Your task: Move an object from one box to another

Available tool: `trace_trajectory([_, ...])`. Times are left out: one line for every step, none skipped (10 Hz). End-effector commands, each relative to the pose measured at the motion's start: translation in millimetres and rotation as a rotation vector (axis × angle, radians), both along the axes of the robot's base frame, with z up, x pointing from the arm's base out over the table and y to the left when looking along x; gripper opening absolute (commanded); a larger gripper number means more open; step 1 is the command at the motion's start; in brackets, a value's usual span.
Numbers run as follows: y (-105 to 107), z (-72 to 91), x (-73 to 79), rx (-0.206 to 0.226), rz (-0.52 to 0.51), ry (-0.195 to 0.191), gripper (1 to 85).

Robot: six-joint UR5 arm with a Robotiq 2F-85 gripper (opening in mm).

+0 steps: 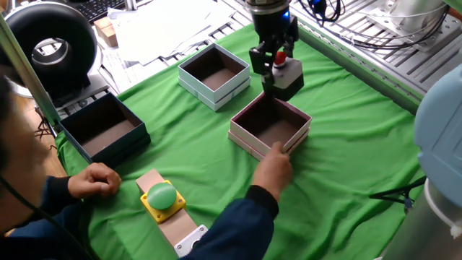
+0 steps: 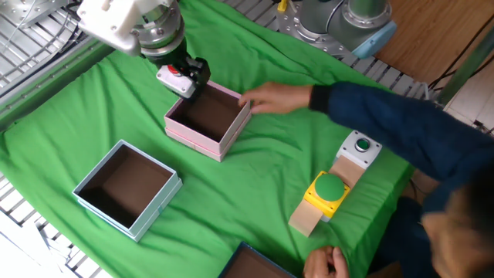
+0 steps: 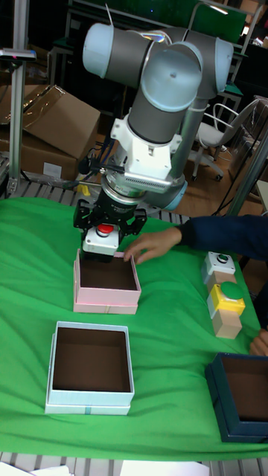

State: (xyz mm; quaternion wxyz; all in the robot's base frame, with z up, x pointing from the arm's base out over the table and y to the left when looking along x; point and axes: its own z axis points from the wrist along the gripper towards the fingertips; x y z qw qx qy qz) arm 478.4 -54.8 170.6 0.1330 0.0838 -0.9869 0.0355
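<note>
Jaws clamp the red-button switch [image 1: 283, 72] above the pink box [image 1: 268, 124]; no writing legible.

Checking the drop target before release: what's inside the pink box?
The pink box shows only its bare brown floor. The gripper holds the red-button switch above its far edge, hiding that corner; a person's hand grips the rim.

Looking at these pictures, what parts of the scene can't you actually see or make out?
- The gripper fingers: partly hidden by the red-button switch they hold, in one fixed view.
- The grey housing with the green button: in one fixed view the person's sleeve covers most of it.
- The dark blue box: cut off by the bottom edge in the other fixed view.
- The person's face: cropped or blurred everywhere.
</note>
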Motion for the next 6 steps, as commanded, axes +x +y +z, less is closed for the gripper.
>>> trace_trajectory([33, -11.7, 4.0, 0.078, -0.041, 0.001, 1.3])
trace_trajectory([44, -17.4, 8.0, 0.084, -0.048, 0.001, 1.3])
trace_trajectory([46, -22.3, 10.4, 0.086, -0.041, 0.001, 1.3])
trace_trajectory([45, -28.6, 13.6, 0.092, -0.035, -0.003, 1.3])
trace_trajectory([42, -36.5, 18.5, 0.093, -0.027, -0.009, 1.3])
trace_trajectory([46, -45.3, 21.4, 0.114, -0.027, -0.004, 1.3])
